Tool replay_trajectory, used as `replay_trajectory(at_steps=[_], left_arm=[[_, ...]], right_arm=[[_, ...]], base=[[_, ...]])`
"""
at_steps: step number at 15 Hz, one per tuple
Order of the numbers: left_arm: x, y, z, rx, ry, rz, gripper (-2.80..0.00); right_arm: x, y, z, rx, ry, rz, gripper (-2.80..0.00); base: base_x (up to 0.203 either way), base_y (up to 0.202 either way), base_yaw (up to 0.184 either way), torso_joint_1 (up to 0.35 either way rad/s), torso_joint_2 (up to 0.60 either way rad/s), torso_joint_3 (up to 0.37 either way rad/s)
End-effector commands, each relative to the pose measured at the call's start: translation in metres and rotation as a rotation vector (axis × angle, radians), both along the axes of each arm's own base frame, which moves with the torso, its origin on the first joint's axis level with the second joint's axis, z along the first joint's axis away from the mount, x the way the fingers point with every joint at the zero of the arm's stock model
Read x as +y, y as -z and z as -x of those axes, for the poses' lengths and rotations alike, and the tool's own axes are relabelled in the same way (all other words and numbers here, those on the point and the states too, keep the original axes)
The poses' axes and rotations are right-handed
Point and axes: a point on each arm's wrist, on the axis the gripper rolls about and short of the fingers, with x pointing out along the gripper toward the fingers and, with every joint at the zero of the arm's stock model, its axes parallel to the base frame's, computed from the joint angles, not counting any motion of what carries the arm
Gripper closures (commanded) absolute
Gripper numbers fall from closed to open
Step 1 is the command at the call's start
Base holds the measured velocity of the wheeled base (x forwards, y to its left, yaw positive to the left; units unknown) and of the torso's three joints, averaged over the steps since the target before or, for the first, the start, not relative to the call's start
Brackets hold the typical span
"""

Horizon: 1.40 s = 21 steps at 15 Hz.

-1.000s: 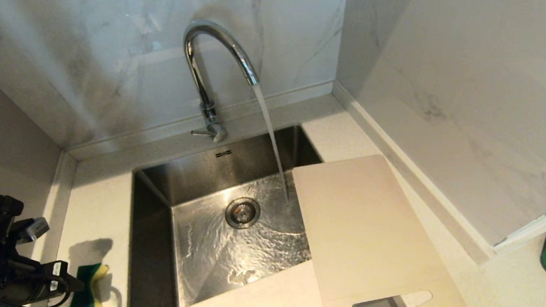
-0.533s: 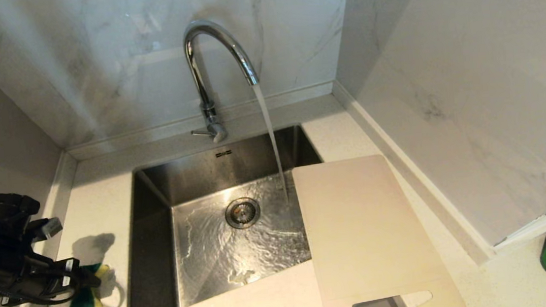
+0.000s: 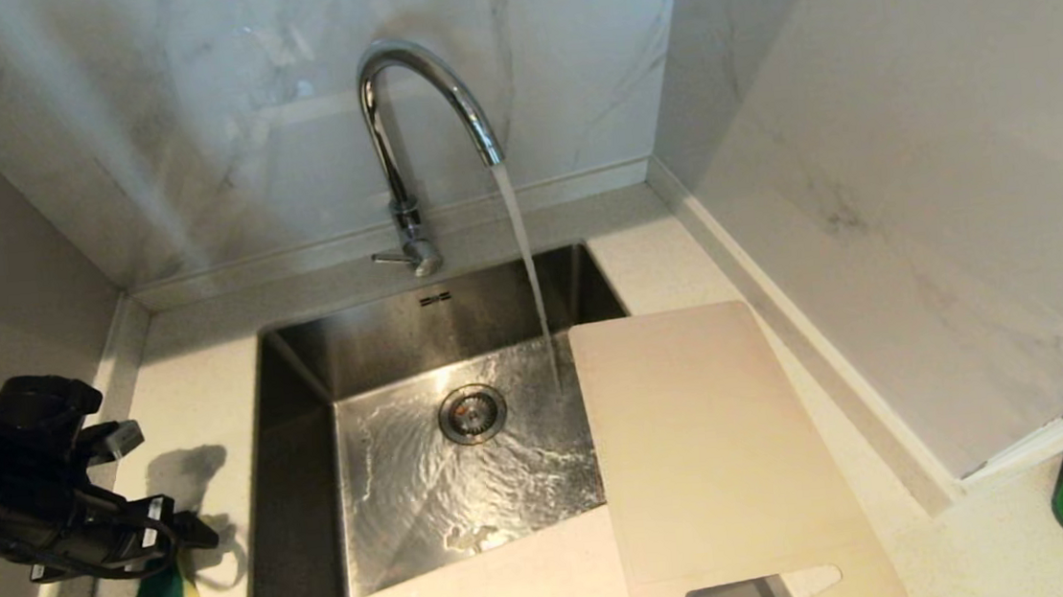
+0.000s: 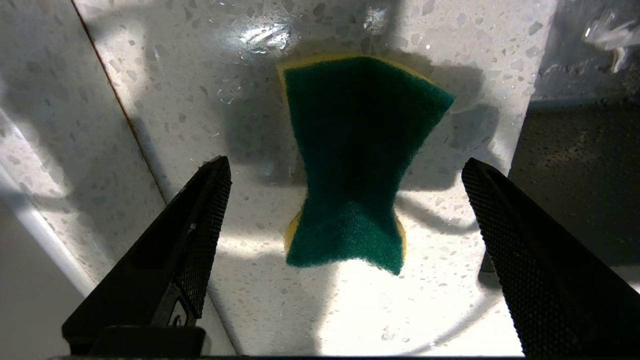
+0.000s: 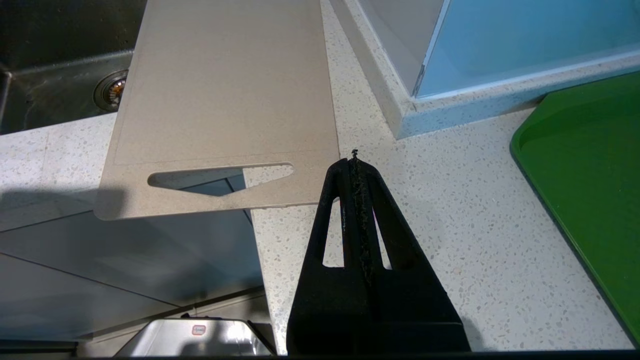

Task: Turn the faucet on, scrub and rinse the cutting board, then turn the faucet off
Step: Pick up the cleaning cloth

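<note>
Cutting board (image 3: 714, 456), one, lies lower right in the head view, overhanging the sink (image 3: 300, 453) near the water running from one faucet (image 3: 423, 106).

Left wrist view: left gripper (image 4: 345, 210) gapes wide over one sponge (image 4: 355, 160), likely to grasp it.

Right wrist view: right gripper (image 5: 356, 165) closed, empty, parked beside the board.

- The faucet (image 3: 424, 115) is shiny chrome.
- The cutting board (image 3: 708, 447) is plain beige-white.
- The sponge (image 4: 355, 160) is dark green on yellow.
- The bench (image 5: 450, 225) is white with grey speckles.
- The tray (image 5: 590, 180) is bright green.
- The wall (image 3: 862, 116) is white, grey-veined marble.
- The left claw (image 4: 345, 200) is black.
</note>
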Motion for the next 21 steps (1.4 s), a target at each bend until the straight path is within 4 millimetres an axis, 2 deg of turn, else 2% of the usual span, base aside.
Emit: replay_trajectory(at_steps=[1, 6, 7, 13, 18, 21], left_arm=[[0.003, 0.004, -0.002, 0.012, -0.009, 0.002, -2.80], [0.009, 0.015, -0.008, 0.025, -0.022, 0.016, -2.80], [0.009, 0.015, -0.009, 0.027, -0.020, 0.022, 0.00], [0.008, 0.013, -0.009, 0.016, -0.015, 0.030, 0.00], [0.005, -0.002, -0.008, -0.037, -0.025, 0.092, 0.00], [0.001, -0.018, -0.004, -0.077, -0.032, 0.109, 0.00]], right_arm=[[0.000, 0.000, 0.000, 0.001, -0.001, 0.000, 0.00], [0.000, 0.000, 0.000, 0.001, 0.000, 0.000, 0.00], [0.000, 0.000, 0.000, 0.000, -0.001, 0.000, 0.00], [0.000, 0.000, 0.000, 0.001, -0.001, 0.000, 0.00], [0.000, 0.000, 0.000, 0.001, -0.001, 0.000, 0.00], [0.000, 0.000, 0.000, 0.001, -0.001, 0.000, 0.00]], base=[[0.000, 0.000, 0.000, 0.000, 0.00, 0.000], [0.000, 0.000, 0.000, 0.000, 0.00, 0.000], [0.000, 0.000, 0.000, 0.000, 0.00, 0.000], [0.000, 0.000, 0.000, 0.000, 0.00, 0.000], [0.000, 0.000, 0.000, 0.000, 0.00, 0.000], [0.000, 0.000, 0.000, 0.000, 0.00, 0.000]])
